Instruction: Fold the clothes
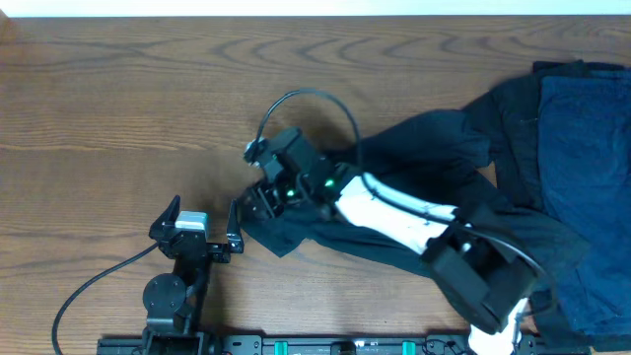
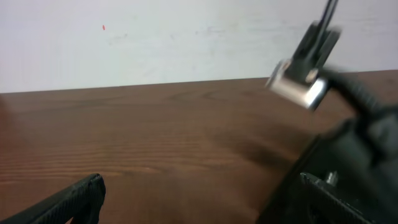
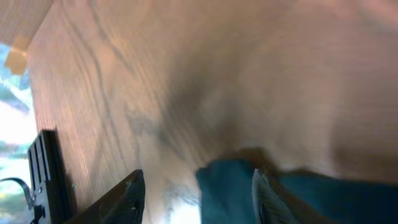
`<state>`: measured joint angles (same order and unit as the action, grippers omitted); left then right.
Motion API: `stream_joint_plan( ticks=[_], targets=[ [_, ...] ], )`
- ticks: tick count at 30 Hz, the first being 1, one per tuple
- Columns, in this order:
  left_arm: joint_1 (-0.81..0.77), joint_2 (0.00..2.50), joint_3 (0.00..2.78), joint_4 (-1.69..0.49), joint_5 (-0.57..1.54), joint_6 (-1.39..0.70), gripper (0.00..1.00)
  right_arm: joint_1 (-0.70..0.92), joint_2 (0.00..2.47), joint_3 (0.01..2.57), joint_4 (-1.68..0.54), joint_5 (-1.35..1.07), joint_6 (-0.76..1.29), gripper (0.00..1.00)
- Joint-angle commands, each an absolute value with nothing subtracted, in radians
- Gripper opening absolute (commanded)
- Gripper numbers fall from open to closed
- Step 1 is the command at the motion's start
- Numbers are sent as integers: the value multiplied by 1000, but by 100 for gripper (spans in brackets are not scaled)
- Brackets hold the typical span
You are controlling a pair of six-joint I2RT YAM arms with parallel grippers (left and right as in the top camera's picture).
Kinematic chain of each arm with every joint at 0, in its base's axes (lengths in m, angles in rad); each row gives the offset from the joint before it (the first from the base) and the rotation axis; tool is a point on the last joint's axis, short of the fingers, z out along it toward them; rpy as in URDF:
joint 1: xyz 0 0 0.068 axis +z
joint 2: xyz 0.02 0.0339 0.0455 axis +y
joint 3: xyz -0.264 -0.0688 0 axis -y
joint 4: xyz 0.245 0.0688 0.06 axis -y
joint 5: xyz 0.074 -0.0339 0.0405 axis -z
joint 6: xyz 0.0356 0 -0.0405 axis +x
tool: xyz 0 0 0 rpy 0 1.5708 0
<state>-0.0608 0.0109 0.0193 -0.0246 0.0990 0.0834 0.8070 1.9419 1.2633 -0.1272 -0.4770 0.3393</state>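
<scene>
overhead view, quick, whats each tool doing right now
left tool: open, holding nothing
right tool: at the edge of the black garment, open above the cloth, nothing between its fingers

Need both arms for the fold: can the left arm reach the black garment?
Probably yes: the left gripper sits just beside the black garment's left edge, nothing between, though the right gripper crowds that corner.

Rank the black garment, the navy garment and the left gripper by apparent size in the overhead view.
1. black garment: largest, sprawled from the table's centre to the right edge.
2. navy garment: smaller as seen, but cut off by the frame edge, so its full extent is unsure.
3. left gripper: clearly smallest.
</scene>
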Motion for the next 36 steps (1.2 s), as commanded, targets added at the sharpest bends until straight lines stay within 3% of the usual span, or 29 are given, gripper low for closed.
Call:
stream_joint_plan(
  ticks=[1,4,7,10,11,15,21,31,36],
  targets=[
    [-64,4,4,-59,122,93,98,708,1821,1294,-200,-454,313,53],
    [-64,4,4,-59,122,93,98,595,1723,1294,-361,-374,313,53],
    [-64,4,4,-59,122,93,98,455,1618,1294,-521,-310,286,61],
    [-64,4,4,-59,123,93,98,304,1525,1294,-636,-287,229,81],
    [-64,4,4,-59,122,93,98,246,1495,1294,-670,-279,226,99],
    [-64,4,4,-58,122,94,98,33,1422,1294,-752,-276,227,99],
    [-64,4,4,-58,122,94,98,-145,1416,1294,-831,-276,227,99],
    [-64,13,4,-58,149,79,98,-210,1417,1294,-842,-276,227,99],
    [-64,49,12,-13,281,-148,98,-210,1417,1294,-842,-276,227,99]
  ],
)
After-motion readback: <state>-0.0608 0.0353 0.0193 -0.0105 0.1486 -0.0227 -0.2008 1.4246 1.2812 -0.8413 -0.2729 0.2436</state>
